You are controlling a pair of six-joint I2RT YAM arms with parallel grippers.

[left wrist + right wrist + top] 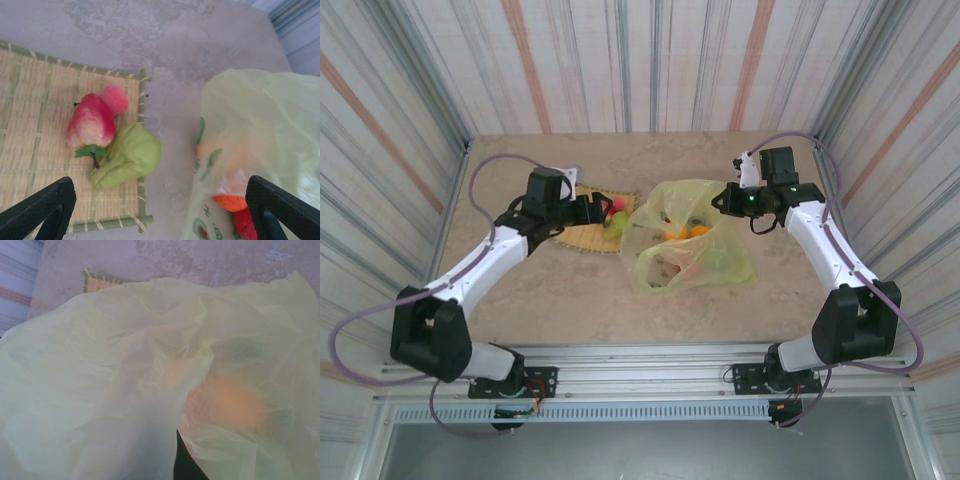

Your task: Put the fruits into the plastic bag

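My left gripper (pixel 160 210) hangs wide open over the right edge of the mat (pixel 30 100), where a red fruit (pixel 91 124), a small pink fruit (pixel 115 98) and a green fruit (pixel 131 155) are left. My right gripper (pixel 725 197) is clamped shut, apparently on the rim of the plastic bag (pixel 692 262), mid-table (pixel 570 290) toward the far edge. Orange fruit (pixel 692 232) lies inside the bag, so I judge the task past halfway.

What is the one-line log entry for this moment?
left gripper: open above mat edge | right gripper: shut on plastic bag | on mat: red fruit, pink fruit, green fruit | in bag: orange fruit
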